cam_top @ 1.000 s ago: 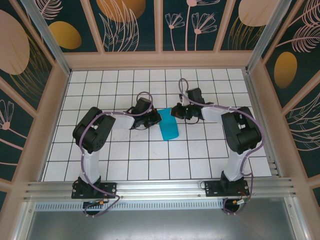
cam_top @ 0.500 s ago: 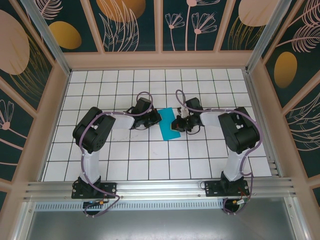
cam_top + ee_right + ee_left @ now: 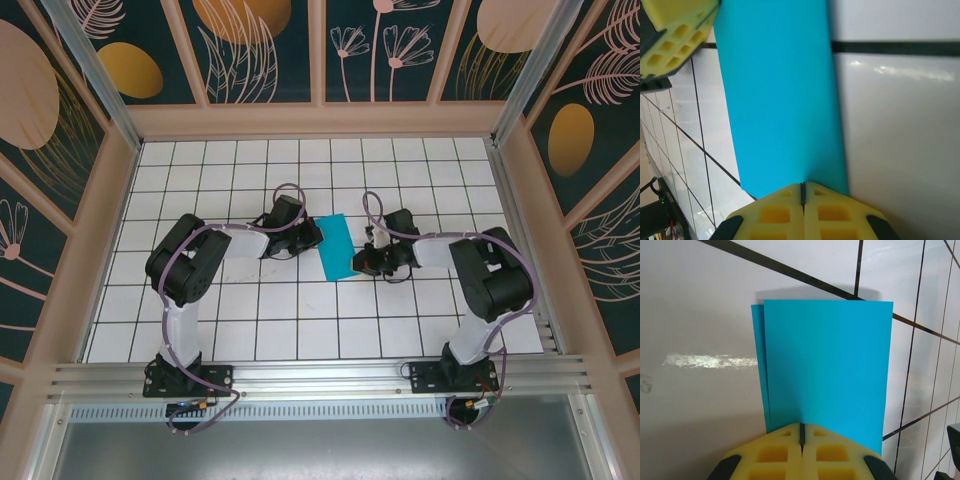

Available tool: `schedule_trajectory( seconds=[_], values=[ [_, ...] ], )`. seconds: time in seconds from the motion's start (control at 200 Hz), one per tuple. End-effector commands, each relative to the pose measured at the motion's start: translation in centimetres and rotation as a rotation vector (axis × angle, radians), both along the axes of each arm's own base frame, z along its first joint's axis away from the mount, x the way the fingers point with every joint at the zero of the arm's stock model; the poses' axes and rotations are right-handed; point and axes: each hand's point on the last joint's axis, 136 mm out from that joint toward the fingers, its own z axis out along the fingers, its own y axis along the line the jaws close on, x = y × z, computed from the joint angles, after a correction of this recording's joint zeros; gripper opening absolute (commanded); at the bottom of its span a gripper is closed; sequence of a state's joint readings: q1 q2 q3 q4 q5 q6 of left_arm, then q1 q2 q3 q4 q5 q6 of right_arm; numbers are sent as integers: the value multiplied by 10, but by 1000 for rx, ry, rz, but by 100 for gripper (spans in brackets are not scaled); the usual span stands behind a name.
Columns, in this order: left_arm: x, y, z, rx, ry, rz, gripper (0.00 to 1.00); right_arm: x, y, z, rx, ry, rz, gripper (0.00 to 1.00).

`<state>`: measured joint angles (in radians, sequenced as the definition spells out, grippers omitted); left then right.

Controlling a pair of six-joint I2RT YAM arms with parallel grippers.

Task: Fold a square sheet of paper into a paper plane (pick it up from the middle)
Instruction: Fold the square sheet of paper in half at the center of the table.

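Note:
The square sheet of paper is teal-blue and lies flat on the white grid table, folded in half into a long rectangle; no paper plane shape shows. In the left wrist view its lower layer peeks out along the left side of the sheet. My left gripper is shut, its yellow tips resting on the sheet's left long edge. My right gripper is shut too, its tips over the near right end of the sheet. The left gripper's fingers show at the top left of the right wrist view.
The table is a white tiled surface boxed in by wooden walls on three sides. An aluminium rail carrying both arm bases runs along the near edge.
My right gripper has slid from the far right part of the sheet down along its right edge to the near end. The sheet now lies flatter. The left arm has stayed put.

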<state>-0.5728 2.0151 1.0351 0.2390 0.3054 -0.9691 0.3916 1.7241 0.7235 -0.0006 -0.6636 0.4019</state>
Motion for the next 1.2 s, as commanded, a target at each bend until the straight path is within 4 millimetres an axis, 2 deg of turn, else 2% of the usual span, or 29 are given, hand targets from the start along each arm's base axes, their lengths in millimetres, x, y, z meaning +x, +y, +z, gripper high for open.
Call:
schedule_trajectory(
  seconds=[0.0, 0.085, 0.105, 0.18, 0.365, 0.51, 0.656, 0.816, 1.026, 1.196],
  values=[
    [-71, 82, -112, 380, 313, 49, 0, -24, -16, -13, -61, 105, -25, 1],
    [-72, 82, -111, 382, 314, 45, 0, 0, -3, 19, 10, 13, -29, 1],
    [-61, 76, -105, 367, 290, 46, 0, 5, 0, 25, 21, -6, -30, 1],
    [-62, 76, -104, 368, 289, 45, 0, 25, 8, 41, 47, -63, -28, 1],
    [-60, 74, -104, 360, 288, 41, 0, 58, 27, 30, 45, -73, -13, 2],
    [-61, 75, -104, 363, 290, 42, 0, 67, 34, 16, 39, -45, 5, 2],
    [-62, 75, -105, 366, 293, 43, 0, 56, 25, -1, -2, -6, 4, 2],
    [-63, 77, -107, 371, 299, 48, 0, 31, 8, -13, -35, 31, -9, 1],
    [-63, 77, -108, 375, 300, 49, 0, -6, -7, -18, -31, 72, -12, 2],
    [-64, 78, -109, 377, 302, 48, 0, -22, -13, -18, -40, 89, -6, 2]
  ],
)
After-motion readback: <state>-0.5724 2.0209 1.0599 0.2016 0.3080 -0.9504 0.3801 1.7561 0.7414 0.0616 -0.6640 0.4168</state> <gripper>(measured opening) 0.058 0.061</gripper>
